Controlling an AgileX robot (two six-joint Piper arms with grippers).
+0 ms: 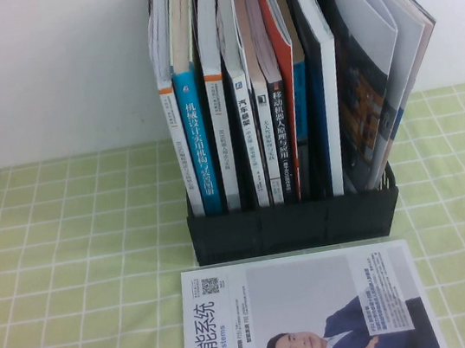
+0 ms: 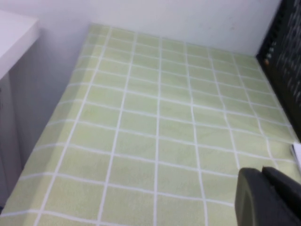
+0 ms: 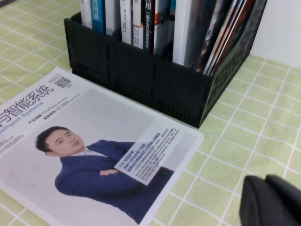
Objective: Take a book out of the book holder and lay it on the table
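Observation:
The book, a glossy magazine with a man in a dark suit on a pale cover, lies flat on the table just in front of the black book holder. The right wrist view shows the same book and holder. My right gripper hovers shut and empty over bare cloth beside the book's right edge. My left gripper is shut and empty over the cloth to the holder's left. Neither arm shows in the high view.
Several upright paperbacks and leaning magazines fill the holder. A white wall stands behind it. The table's left edge runs along a pale wall. Green grid cloth lies on both sides of the holder.

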